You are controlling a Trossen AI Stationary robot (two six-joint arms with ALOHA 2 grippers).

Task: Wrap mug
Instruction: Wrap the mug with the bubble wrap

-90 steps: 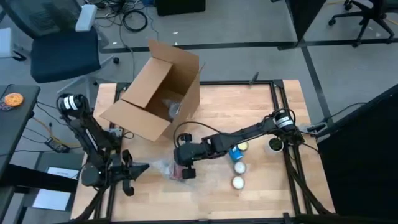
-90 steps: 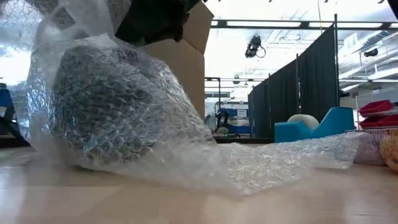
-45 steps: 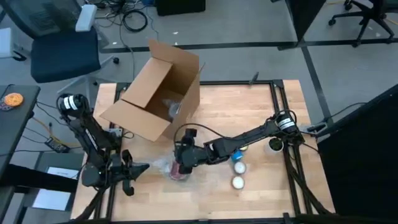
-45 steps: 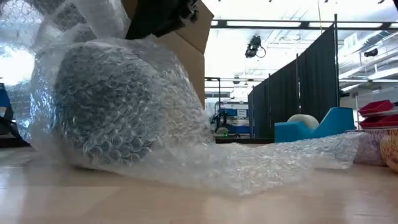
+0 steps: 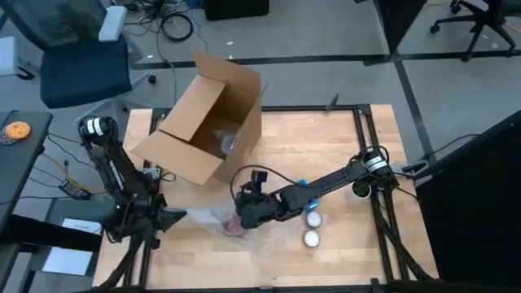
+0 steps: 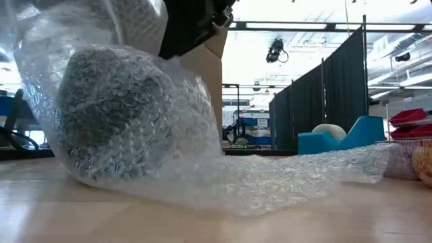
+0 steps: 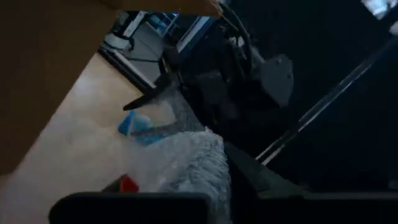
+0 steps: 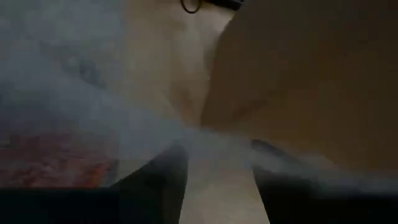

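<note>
The red mug [image 5: 234, 227] lies near the table's middle front, bundled in clear bubble wrap [image 6: 115, 115]. A loose tail of the wrap [image 6: 304, 172] trails flat along the table. My right gripper [image 5: 247, 213] is right above the bundle, open at the wrap; in the low view it shows dark over the mug [image 6: 192, 27]. My left gripper [image 5: 171, 216] waits by the table's left edge, pointing at the bundle, a short way from it. The left wrist view shows the wrap [image 7: 196, 162] and the right arm beyond it. My right gripper has the bubble wrap [image 8: 214, 155] loose across its two parted fingers [image 8: 165, 177], above the mug's top. It comes slanting down from the table's right. The wrap runs up from the bundle to the gripper [image 6: 145, 30], while the mug rests on the table.
An open cardboard box [image 5: 207, 114] lies on its side at the far left, a wrapped item inside it. Two white round things [image 5: 313, 218] [image 5: 311, 238] and a dark cup [image 5: 358, 190] stand to the right, under and beside my right arm.
My right gripper has turned and shifted a little toward the table's right and near edge, drawing the wrap up and over the mug; the bundle now looks more closely wrapped and sits slightly farther left in the low view. My left arm has tipped and its gripper has turned.
</note>
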